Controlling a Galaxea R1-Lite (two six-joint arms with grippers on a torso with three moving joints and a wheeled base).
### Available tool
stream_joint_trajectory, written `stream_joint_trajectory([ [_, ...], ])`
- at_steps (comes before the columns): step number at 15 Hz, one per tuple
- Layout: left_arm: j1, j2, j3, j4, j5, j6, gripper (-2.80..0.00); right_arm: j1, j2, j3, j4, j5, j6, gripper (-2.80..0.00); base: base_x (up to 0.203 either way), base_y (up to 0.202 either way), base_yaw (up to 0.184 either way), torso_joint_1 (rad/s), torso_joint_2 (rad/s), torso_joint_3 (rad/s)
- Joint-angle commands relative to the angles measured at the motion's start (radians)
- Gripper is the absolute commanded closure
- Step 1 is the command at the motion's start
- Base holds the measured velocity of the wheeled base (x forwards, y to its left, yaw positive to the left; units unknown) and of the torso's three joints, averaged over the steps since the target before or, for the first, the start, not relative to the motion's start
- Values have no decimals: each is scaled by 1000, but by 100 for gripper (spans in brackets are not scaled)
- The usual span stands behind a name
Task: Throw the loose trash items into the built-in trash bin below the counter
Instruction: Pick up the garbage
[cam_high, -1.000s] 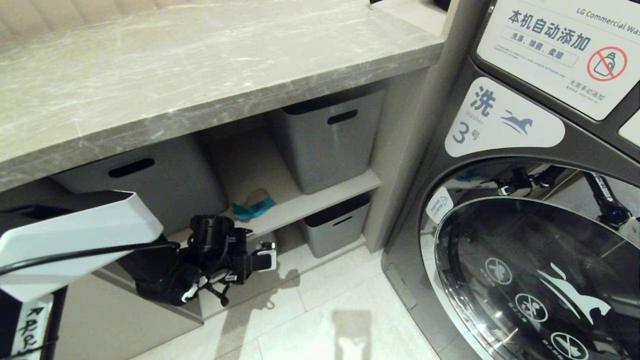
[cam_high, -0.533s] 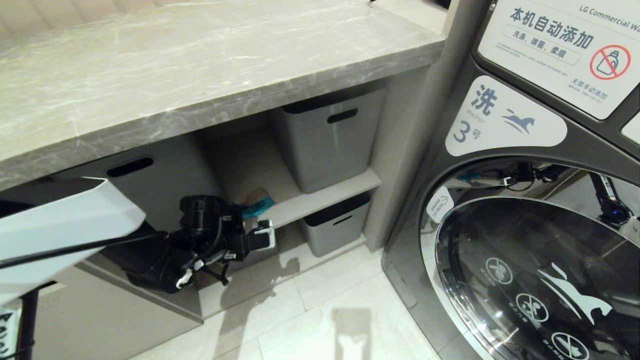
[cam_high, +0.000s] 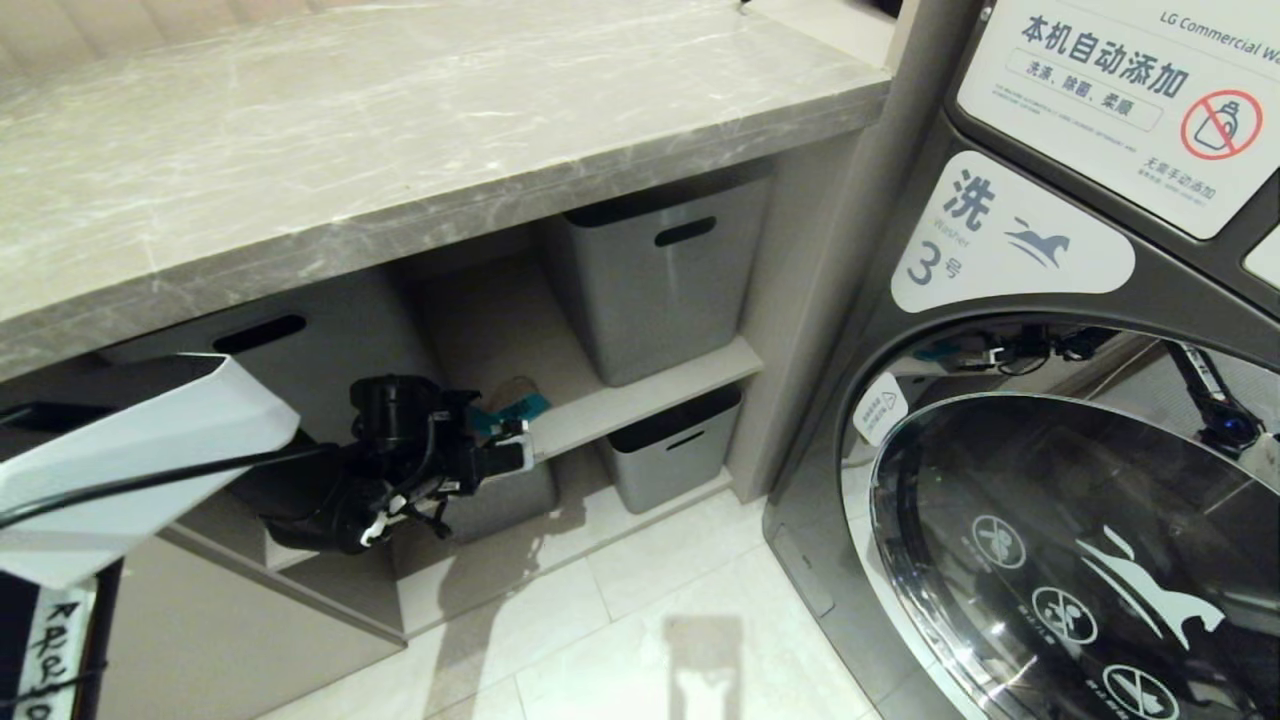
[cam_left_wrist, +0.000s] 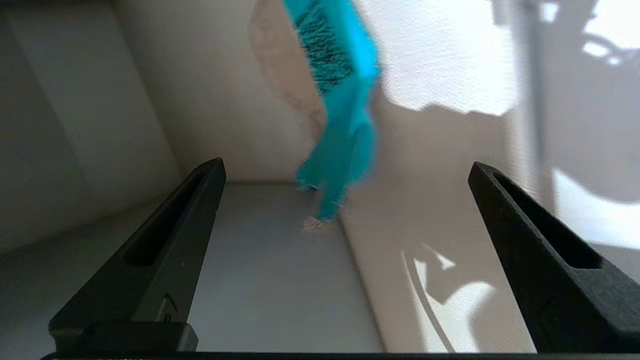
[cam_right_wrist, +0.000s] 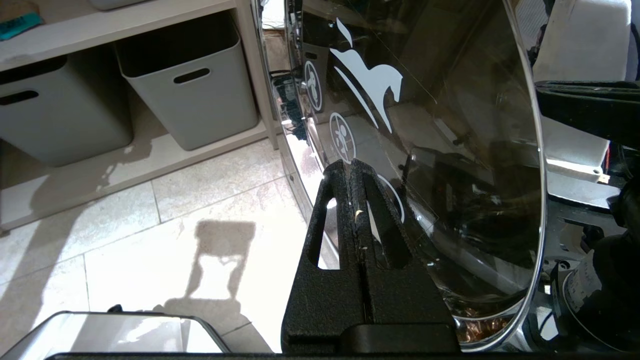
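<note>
The left gripper (cam_high: 515, 452) reaches in under the counter (cam_high: 380, 160) at the front edge of the shelf (cam_high: 640, 395), its 2 fingers (cam_left_wrist: 165, 245) spread wide with nothing between them. The teal paper scrap (cam_left_wrist: 345, 125) lies on the shelf just ahead of the fingertips, apart from both, in the gap between 2 grey tubs (cam_high: 660, 275). A lower tub (cam_high: 675, 450) sits under the shelf, beyond the gripper and to its right. The right gripper (cam_right_wrist: 357, 200) hangs low beside the washing machine door (cam_right_wrist: 425, 150), above the tiled floor (cam_right_wrist: 175, 240), with its 2 fingers pressed together and holding nothing.
</note>
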Motion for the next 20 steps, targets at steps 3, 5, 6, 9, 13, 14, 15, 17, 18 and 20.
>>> stream_joint_trajectory([
  [3, 20, 76, -90, -3, 1, 5, -280, 0, -1, 0, 0, 0, 0, 0, 0, 0, 0, 0, 0, 0],
  [5, 18, 88, -100, -3, 1, 6, -280, 0, -1, 0, 0, 0, 0, 0, 0, 0, 0, 0, 0, 0],
  [6, 18, 93, -101, -3, 0, 6, -280, 0, -2, 0, 0, 0, 0, 0, 0, 0, 0, 0, 0, 0],
  [9, 11, 112, -136, -1, 1, 1, -280, 0, 0, 0, 0, 0, 0, 0, 0, 0, 0, 0, 0, 0],
  [13, 3, 135, -195, 5, 1, 1, -280, 1, -2, 0, 0, 0, 0, 0, 0, 0, 0, 0, 0, 0],
  [14, 0, 140, -203, 5, 1, 1, -280, 0, -1, 0, 0, 0, 0, 0, 0, 0, 0, 0, 0, 0],
  [15, 0, 142, -204, 5, 1, 1, 0, 0, -2, 0, 0, 0, 0, 0, 0, 0, 0, 0, 0, 0],
  [17, -3, 148, -203, 5, 1, -1, 0, 0, -1, 0, 0, 0, 0, 0, 0, 0, 0, 0, 0, 0],
  [18, -5, 150, -203, 5, 1, -1, 0, 0, -1, 0, 0, 0, 0, 0, 0, 0, 0, 0, 0, 0],
  [20, -8, 158, -207, 6, 1, -1, 0, 0, -2, 0, 0, 0, 0, 0, 0, 0, 0, 0, 0, 0],
])
